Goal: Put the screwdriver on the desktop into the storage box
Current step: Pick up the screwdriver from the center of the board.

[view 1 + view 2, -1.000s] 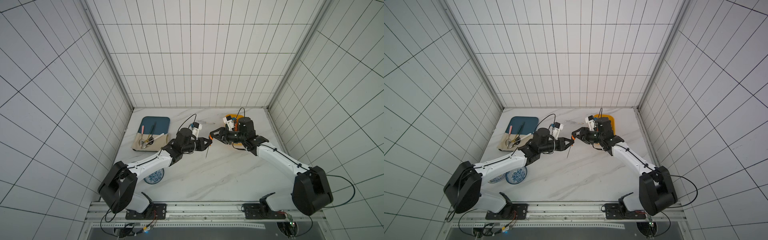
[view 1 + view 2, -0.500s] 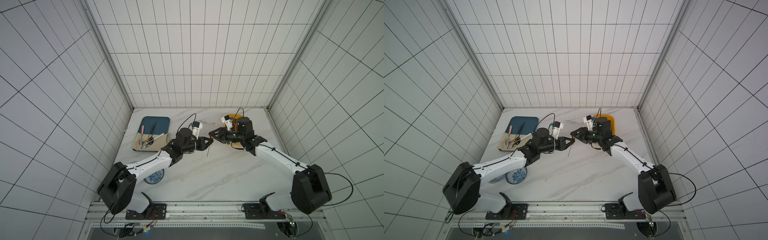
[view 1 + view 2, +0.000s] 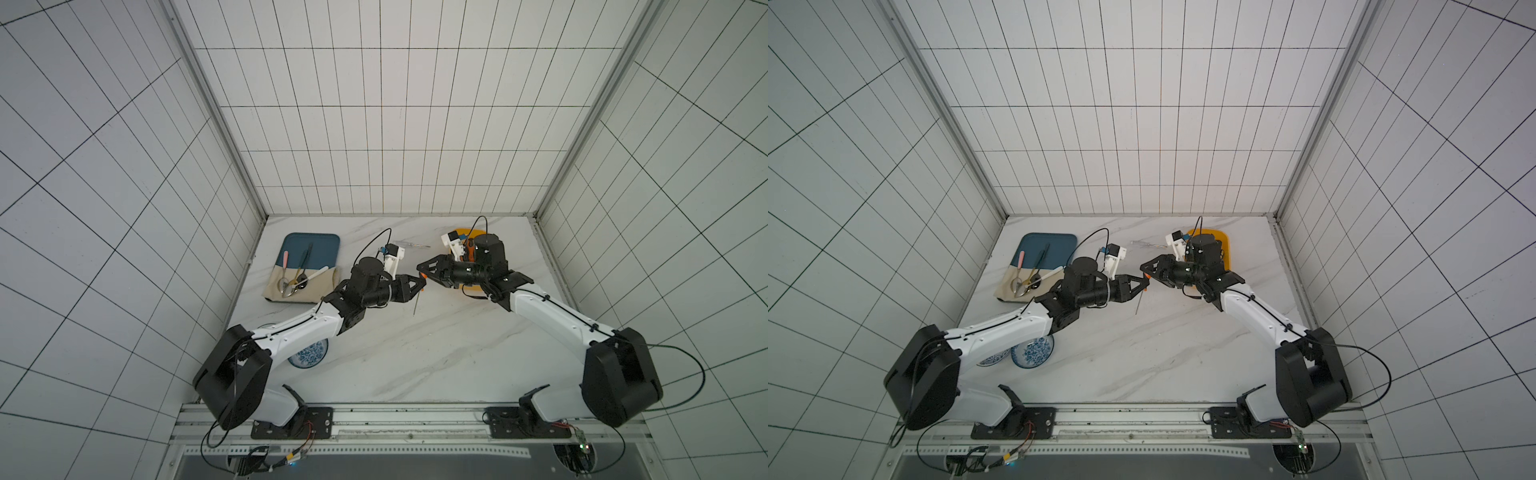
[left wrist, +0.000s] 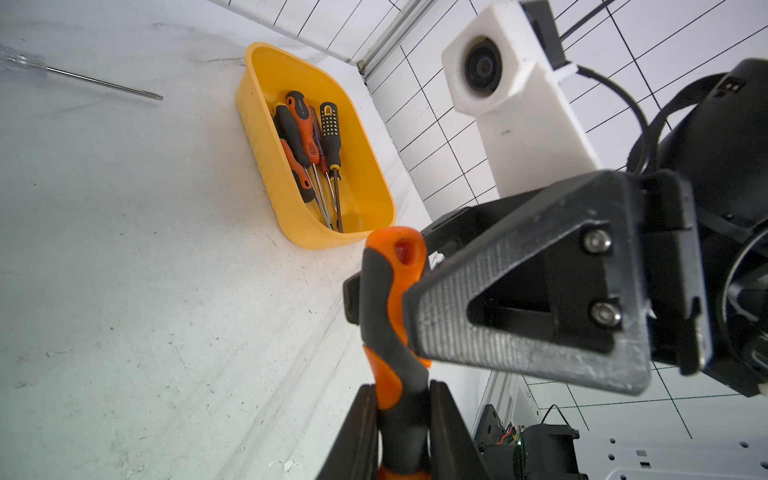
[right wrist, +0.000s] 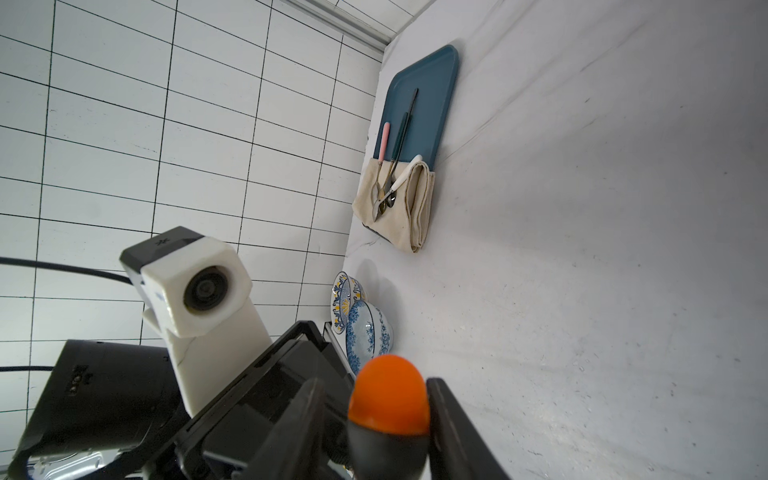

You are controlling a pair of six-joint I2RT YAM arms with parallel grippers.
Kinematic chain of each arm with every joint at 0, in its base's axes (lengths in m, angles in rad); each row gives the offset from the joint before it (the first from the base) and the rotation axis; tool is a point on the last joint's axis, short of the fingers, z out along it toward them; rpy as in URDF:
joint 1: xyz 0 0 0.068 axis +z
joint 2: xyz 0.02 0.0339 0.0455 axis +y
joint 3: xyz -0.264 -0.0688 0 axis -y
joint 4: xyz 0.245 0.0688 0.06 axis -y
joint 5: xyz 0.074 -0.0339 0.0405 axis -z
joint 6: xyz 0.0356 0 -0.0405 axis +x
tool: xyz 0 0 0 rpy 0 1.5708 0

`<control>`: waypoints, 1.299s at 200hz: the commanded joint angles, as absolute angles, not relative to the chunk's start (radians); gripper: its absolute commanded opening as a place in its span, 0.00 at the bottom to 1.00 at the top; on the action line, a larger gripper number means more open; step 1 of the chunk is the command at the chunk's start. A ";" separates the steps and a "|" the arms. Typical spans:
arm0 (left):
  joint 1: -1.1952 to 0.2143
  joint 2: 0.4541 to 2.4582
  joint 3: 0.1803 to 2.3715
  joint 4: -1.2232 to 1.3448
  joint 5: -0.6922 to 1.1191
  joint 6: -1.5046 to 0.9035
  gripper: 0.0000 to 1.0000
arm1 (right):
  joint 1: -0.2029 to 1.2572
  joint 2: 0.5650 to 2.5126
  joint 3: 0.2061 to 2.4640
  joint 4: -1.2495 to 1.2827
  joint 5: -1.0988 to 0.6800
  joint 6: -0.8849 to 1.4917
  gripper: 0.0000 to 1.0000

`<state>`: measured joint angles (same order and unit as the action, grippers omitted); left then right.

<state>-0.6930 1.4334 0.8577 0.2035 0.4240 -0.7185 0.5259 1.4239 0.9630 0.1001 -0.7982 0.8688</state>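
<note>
Pinched low on its handle by the left hand [image 4: 401,399], left of the storage box [image 4: 291,212]: the screwdriver [image 4: 392,299], orange butt between the right hand's closing fingers. Only in both top views, the shaft [image 3: 417,303] (cropped at the wrists); box mostly hidden there.

White tiled walls [image 3: 374,124] with dark grout close in on three sides: one stands beyond the left gripper [image 3: 422,283] and the right gripper [image 3: 424,271], and one flanks each of them. Grey metal posts [image 3: 216,108] run up the two far corners. Beneath both grippers spreads a white desk [image 3: 415,353] with faint grey veins, edged on the near side by a metal rail [image 3: 395,419]. The light is soft and even, probably from overhead.
</note>
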 commanded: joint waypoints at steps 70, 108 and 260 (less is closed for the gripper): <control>-0.691 1.419 0.845 0.220 0.427 -0.729 0.00 | 0.535 1.407 0.926 0.118 -0.830 0.864 0.21; -0.690 1.427 0.855 0.194 0.425 -0.739 0.32 | 0.525 1.415 0.967 0.019 -0.782 0.798 0.18; -0.667 1.206 0.788 -0.175 0.274 -0.738 0.48 | 0.177 1.821 1.604 -0.665 -0.311 0.426 0.17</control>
<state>-0.6712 1.2324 0.8093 -0.1268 0.2855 -0.7418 0.2104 1.7348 1.4895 -0.5159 -0.4541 0.5091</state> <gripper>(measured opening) 0.482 0.293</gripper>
